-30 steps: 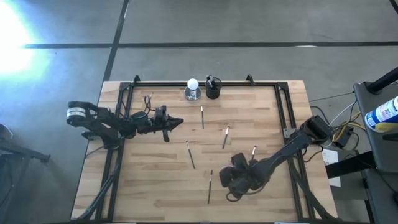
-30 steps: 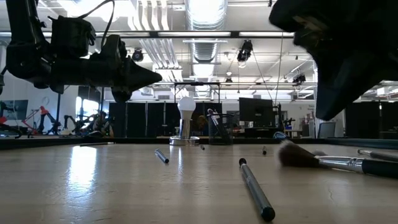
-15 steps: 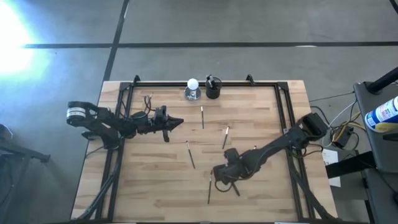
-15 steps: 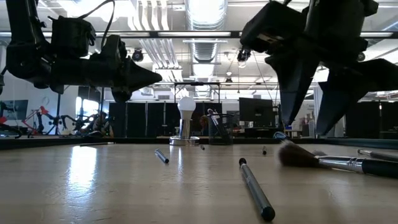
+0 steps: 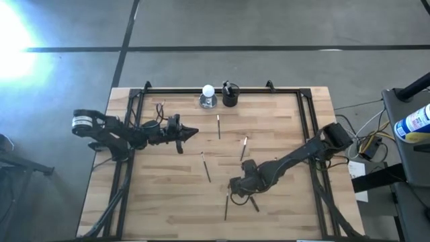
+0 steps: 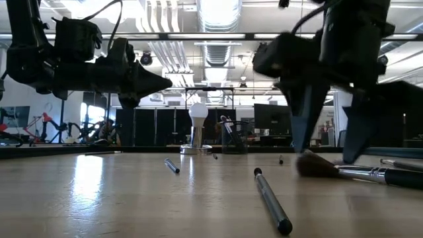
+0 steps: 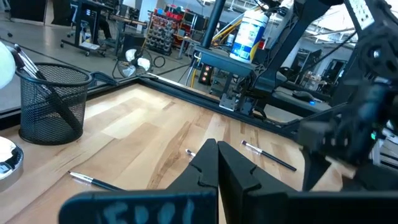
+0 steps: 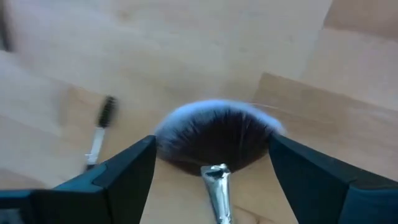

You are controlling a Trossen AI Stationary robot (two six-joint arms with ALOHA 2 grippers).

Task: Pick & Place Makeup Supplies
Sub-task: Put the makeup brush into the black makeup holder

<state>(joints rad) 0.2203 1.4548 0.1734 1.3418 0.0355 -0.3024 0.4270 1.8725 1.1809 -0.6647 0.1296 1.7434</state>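
The makeup supplies lie scattered on the wooden table: thin brushes [image 5: 218, 126], [image 5: 244, 148], [image 5: 206, 167], [image 5: 226, 205], and a fluffy-headed brush [image 6: 316, 165] whose handle [image 6: 386, 176] points away from the head. My right gripper [image 6: 324, 157] is open and points down over this brush. Its fingers [image 8: 121, 180] stand on either side of the fluffy head [image 8: 217, 138], and I see no touch. My left gripper [image 5: 193, 132] hovers shut and with nothing in it above the table's left half. More brushes stand in a black mesh cup [image 5: 230, 96] at the far edge.
A white ball on a shiny metal base [image 5: 208, 95] stands beside the cup. A small spoolie wand [image 8: 101, 127] lies close to the fluffy head. In the low view a dark pencil-like brush [image 6: 272, 208] lies near the front. A black frame [image 5: 306, 114] borders the table.
My right gripper has moved toward the table's left edge, opened, and come down over the fluffy brush, so its fingers now straddle the head. The brush has not moved.
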